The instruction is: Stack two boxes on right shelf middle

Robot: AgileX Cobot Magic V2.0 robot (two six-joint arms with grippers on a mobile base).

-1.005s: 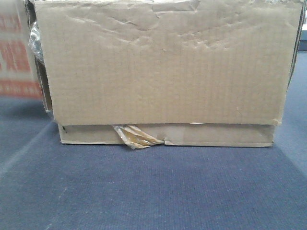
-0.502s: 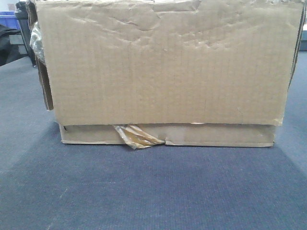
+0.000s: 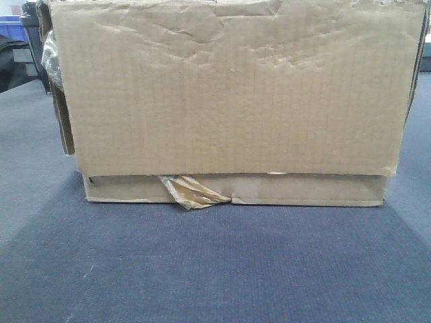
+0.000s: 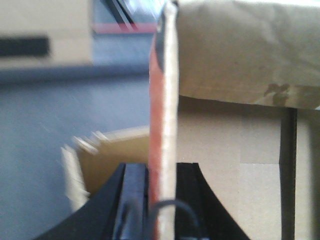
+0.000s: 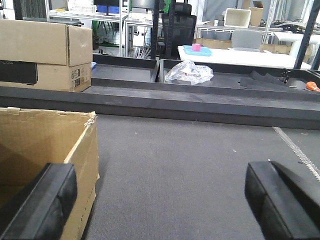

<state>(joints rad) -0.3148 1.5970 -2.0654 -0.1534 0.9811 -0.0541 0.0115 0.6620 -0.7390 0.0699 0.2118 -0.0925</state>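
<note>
Cardboard wall (image 4: 167, 100) stands upright in my left gripper (image 4: 161, 200), pinched tight. Left arm nearer, I think. My right gripper (image 5: 160, 205) spread wide, holds nothing; open box (image 5: 50, 140) lies at its left, left pad (image 5: 40, 200) over box rim. Front: open box (image 3: 229, 94), brown, creased, front flap hanging over its own lower wall, on grey mat (image 3: 215, 269). Shelf not seen.

Ahead of my pincers the light is soft and even. The box's front flap looks flat and slightly grainy, with a thin shadow line under its lower edge. At my left pincer (image 4: 161, 200) everything is close and blurred, and the cardboard edge (image 4: 167, 125) between its fingers glares pale. Beyond my right pincer (image 5: 160, 195) the view is bright and sharp, and a plastic bag (image 5: 189, 71) glints.
</note>
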